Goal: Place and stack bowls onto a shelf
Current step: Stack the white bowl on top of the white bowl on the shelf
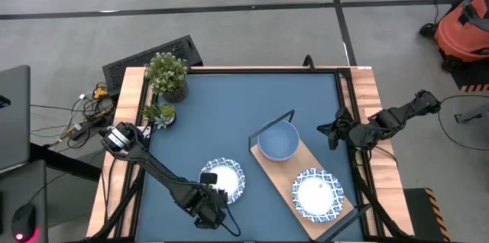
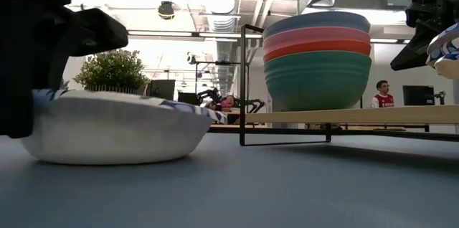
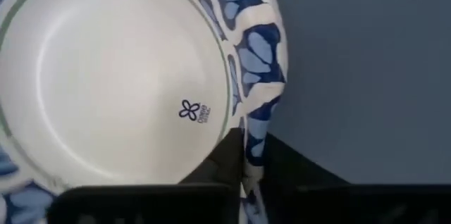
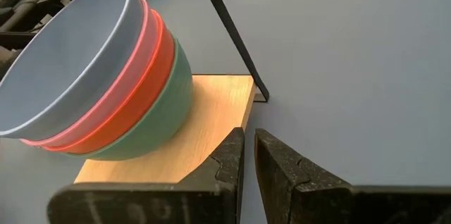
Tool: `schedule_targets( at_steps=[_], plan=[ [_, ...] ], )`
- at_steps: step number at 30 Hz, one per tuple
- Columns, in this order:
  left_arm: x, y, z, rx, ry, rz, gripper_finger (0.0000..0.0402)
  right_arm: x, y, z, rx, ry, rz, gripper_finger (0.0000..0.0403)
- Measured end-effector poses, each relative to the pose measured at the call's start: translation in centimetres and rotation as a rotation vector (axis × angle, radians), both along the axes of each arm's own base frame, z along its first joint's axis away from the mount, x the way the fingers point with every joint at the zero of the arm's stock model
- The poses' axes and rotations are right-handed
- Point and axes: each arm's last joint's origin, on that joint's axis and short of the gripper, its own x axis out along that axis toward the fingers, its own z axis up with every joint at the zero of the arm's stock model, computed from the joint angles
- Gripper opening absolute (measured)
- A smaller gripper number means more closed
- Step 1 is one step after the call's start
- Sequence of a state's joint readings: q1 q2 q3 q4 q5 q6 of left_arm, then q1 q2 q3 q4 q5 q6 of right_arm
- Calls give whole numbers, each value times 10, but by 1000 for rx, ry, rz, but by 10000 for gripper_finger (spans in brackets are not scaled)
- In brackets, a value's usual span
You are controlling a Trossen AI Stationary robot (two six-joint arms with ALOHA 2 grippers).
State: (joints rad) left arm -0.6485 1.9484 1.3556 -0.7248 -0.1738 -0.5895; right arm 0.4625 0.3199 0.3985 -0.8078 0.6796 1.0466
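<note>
Blue table (image 1: 229,113) from above holds one wooden shelf (image 1: 279,174) with one stack of bowls (image 1: 278,140) and one patterned bowl (image 1: 316,193) on it, while the left hand (image 1: 212,206) pinches the rim of a second patterned bowl (image 1: 222,178) on the table. From table height, the stack (image 2: 317,59) counts four bowls: blue, pink, red, green. The left wrist view shows fingers (image 3: 218,164) clenched on that bowl's rim (image 3: 257,122); the right wrist view shows the right hand (image 4: 248,155) nearly closed on nothing, beside the shelf's end (image 4: 211,111).

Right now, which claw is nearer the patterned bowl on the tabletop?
Left. The left claw is clamped on the rim of the patterned bowl; the right claw waits across the table, past the shelf.
</note>
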Motion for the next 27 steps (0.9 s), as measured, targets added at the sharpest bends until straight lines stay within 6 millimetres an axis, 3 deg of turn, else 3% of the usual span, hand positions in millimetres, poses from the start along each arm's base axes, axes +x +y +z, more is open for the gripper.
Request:
schedule_targets(
  at_steps=[6, 20, 27],
  plan=[
    [20, -3, 25, -102, -97, 106, 2, 0, 0, 0, 0, 0, 0, 63],
    [65, 6, 169, -68, -575, 222, 0, 0, 0, 0, -7, 3, 5, 63],
    [92, 35, 199, 5, -783, 139, 0, 0, 0, 0, -18, 8, 13, 63]
  ],
)
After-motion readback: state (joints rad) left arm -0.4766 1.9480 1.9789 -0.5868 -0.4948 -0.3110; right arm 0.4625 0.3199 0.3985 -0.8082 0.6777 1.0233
